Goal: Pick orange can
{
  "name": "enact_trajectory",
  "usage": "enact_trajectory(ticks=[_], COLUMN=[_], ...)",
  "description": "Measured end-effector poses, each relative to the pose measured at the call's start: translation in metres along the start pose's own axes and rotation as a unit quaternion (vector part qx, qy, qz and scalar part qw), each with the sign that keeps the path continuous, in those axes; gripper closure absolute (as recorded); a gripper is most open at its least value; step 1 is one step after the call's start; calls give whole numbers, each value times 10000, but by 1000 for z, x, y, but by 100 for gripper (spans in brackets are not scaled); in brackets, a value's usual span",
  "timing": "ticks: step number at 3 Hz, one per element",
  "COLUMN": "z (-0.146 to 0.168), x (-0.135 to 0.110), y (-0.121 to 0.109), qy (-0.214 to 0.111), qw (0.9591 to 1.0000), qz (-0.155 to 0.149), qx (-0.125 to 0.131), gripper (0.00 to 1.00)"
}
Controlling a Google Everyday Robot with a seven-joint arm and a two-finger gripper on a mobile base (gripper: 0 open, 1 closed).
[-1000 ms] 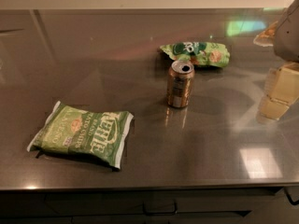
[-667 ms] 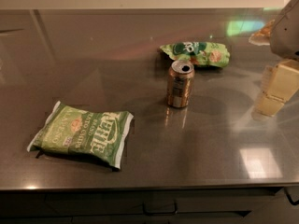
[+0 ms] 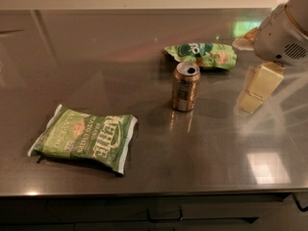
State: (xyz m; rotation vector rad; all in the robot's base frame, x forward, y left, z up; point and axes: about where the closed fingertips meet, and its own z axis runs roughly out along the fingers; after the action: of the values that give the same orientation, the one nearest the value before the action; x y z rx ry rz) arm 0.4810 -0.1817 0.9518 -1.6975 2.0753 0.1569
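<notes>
The orange can (image 3: 185, 86) stands upright on the steel counter (image 3: 96, 57), near the middle, its silver top with the opening showing. My gripper (image 3: 251, 101), pale cream, hangs from the white arm (image 3: 284, 32) at the right. It is low over the counter, to the right of the can and apart from it, and holds nothing.
A green chip bag (image 3: 85, 137) lies flat at the front left. A second, crumpled green bag (image 3: 204, 55) lies just behind the can. The counter's front edge (image 3: 154, 192) runs along the bottom, with drawers below.
My gripper and arm have moved left, closer to the can. The can and both bags have not moved.
</notes>
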Motion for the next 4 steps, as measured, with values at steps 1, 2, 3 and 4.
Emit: enact_trajectory(ticks=[1, 2, 3, 4], z=[26, 51, 71, 87], x=[-8, -23, -40, -50], y=[-14, -28, -38, -45], qy=[-334, -632, -838, -978], qw=[9994, 9979, 9960, 9938], qz=[5, 67, 147, 283], qx=[-43, -128, -285, -443], gripper=[0, 0, 0, 0])
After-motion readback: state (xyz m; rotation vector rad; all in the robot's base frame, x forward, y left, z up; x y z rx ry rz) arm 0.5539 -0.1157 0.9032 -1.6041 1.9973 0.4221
